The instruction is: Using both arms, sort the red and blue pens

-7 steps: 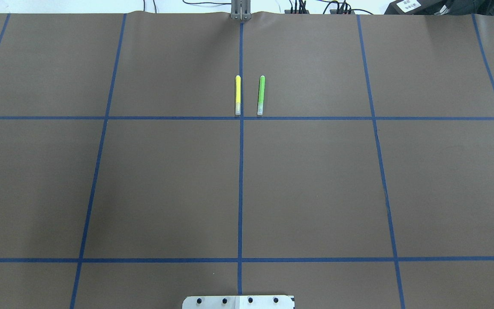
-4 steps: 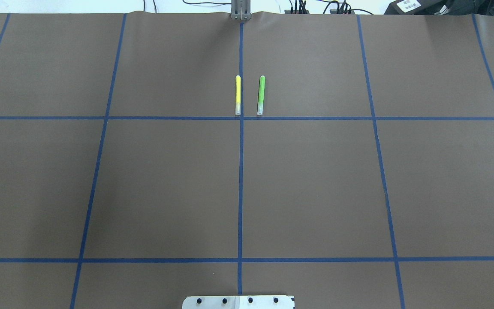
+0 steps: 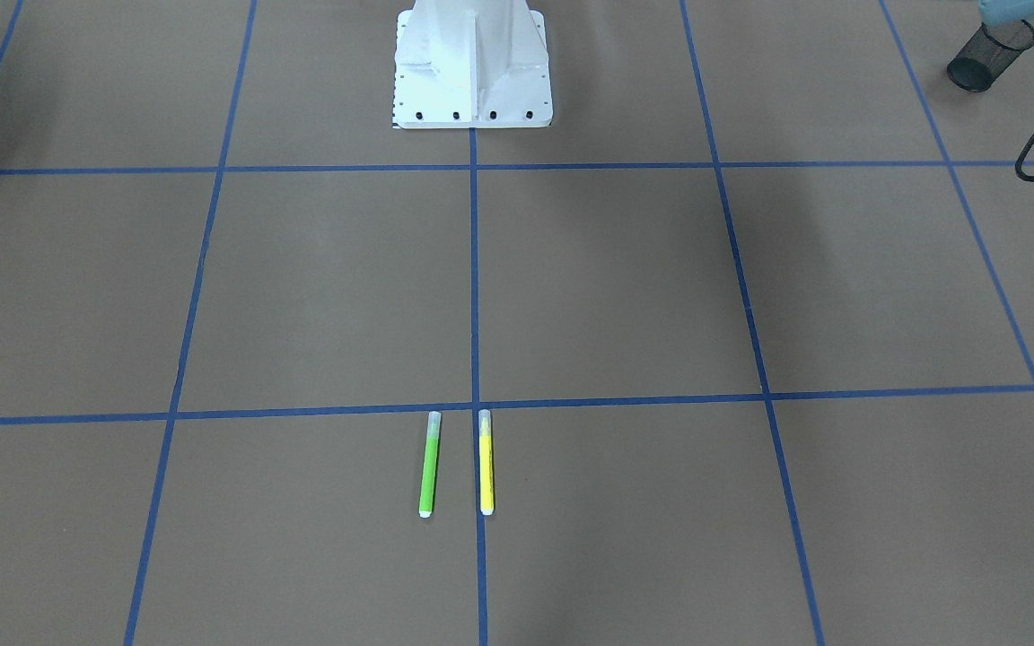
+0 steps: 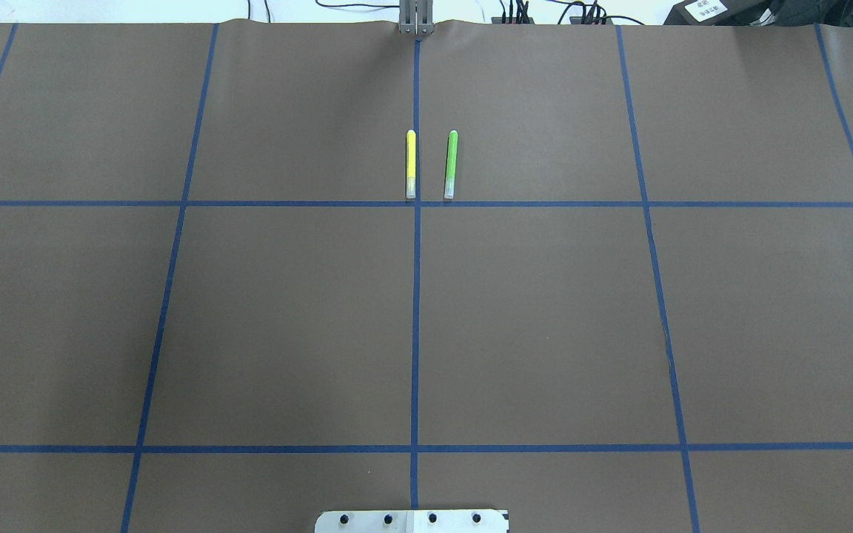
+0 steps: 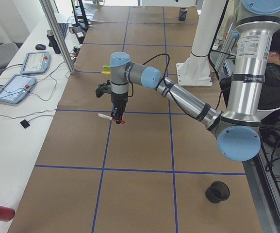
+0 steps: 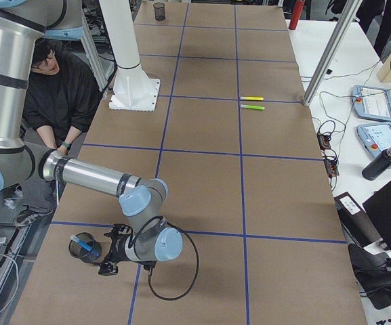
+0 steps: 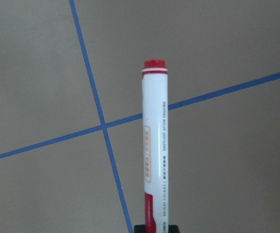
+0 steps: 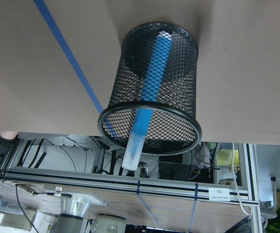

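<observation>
My left gripper (image 5: 116, 118) hangs over the brown table and is shut on the red pen (image 5: 109, 117), which lies crosswise in its fingers. In the left wrist view the red pen (image 7: 155, 145) sticks out from the gripper (image 7: 156, 227), white barrel with red cap, above a crossing of blue tape lines. The blue pen (image 8: 149, 97) leans inside a black mesh cup (image 8: 178, 73), its pale end past the rim. In the exterior right view my right gripper (image 6: 107, 265) is beside that cup (image 6: 83, 250) with the blue pen (image 6: 85, 242) in it; whether it is open or shut I cannot tell.
A yellow marker (image 4: 411, 164) and a green marker (image 4: 451, 164) lie side by side at the table's far middle. A second mesh cup (image 5: 217, 191) stands on the robot's left side. The white robot base (image 3: 472, 67) is at the near edge. A person sits behind the robot.
</observation>
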Available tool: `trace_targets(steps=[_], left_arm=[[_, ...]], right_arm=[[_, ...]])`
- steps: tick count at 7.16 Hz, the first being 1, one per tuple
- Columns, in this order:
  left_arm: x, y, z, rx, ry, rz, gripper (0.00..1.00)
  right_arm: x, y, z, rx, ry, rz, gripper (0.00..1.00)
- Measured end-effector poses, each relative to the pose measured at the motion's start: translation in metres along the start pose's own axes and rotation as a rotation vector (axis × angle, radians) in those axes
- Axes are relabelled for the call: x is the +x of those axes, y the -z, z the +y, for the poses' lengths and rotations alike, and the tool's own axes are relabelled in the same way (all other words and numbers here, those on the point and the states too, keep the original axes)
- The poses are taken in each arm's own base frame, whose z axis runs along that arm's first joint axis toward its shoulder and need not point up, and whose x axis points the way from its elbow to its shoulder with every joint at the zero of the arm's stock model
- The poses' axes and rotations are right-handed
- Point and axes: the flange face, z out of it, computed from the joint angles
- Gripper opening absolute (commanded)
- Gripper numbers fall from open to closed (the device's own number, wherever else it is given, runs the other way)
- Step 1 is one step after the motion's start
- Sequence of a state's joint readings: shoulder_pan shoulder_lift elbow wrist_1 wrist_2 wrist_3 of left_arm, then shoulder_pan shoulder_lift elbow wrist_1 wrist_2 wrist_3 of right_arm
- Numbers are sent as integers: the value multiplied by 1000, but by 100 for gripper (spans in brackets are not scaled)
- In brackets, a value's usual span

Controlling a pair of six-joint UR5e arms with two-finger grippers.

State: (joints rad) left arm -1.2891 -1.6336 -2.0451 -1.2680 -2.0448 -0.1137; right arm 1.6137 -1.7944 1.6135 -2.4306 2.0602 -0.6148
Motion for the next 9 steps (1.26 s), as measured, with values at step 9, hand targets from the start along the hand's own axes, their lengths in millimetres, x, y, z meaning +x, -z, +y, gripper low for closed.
trace_targets(steps=[9], left_arm=[[-114,-123,202,-437,398,121,0]], right_arm=[[-168,201,-109,638,-93,35,99]])
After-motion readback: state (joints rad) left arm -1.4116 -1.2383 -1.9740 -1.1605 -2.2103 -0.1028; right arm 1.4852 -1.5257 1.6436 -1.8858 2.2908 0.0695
